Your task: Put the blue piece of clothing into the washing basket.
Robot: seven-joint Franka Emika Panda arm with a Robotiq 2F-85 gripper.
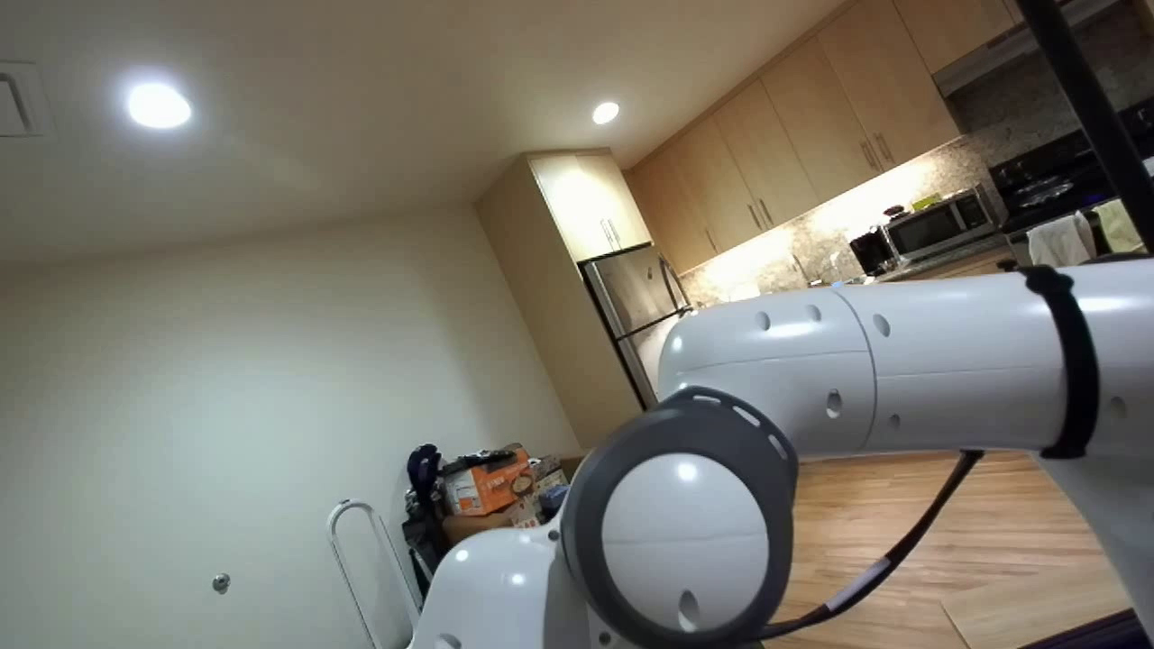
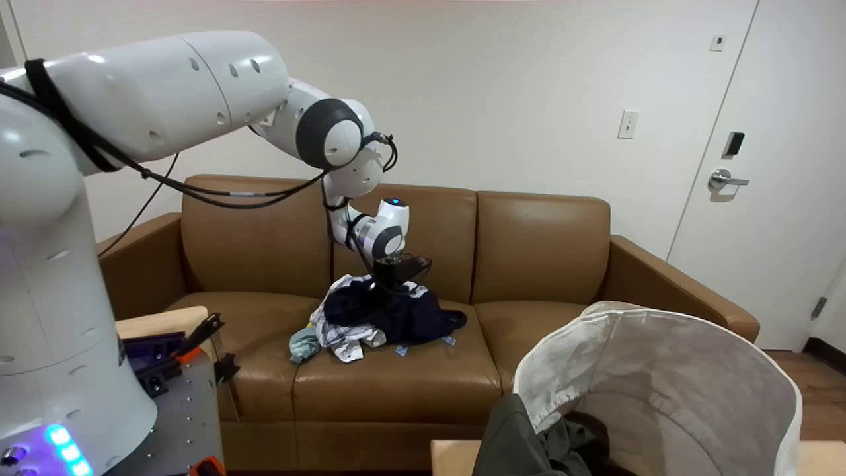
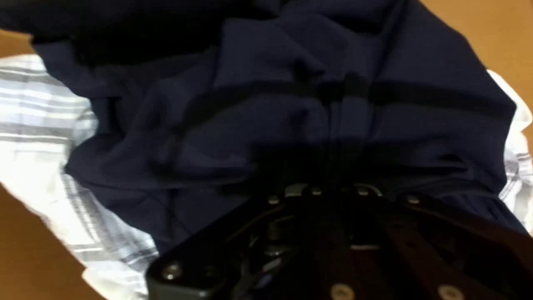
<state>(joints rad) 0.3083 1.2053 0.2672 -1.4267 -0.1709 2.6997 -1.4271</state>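
- Item: limp, very dark navy cloth garment (image 2: 418, 321), bunched on mid. seat of brown leather-look sofa (image 2: 396, 390), partly over white-and-grey plaid cloth (image 2: 347, 336).
- Hand: black metal two-finger hand (image 3: 331, 189), tips down at the garment, approx. mid-length. State: clenched; tips lost in dark folds & shadow.
- Key relation: garment directly beneath hand, spreading to both sides of it. Long axis, as bunched, runs approx. along the seat, i.e. L–R in an exterior view; R end points to basket side. Only one white robot arm (image 2: 152, 99), so no nearer-hand question.
- Dest.: large round pale-grey cloth washing basket (image 2: 700, 370), well apart from garment, to R and closer to cam. there; lower part out of frame. Dark grey-green cloth (image 2: 507, 433) at its L side, part inside.
- Status (judged): pickup stage; transfer outstanding.
- Next (judged): lift clear of seat before sideways travel toward basket.
- Risk (judged): plaid cloth may come up w/ garment; trailing ends may catch on rim.
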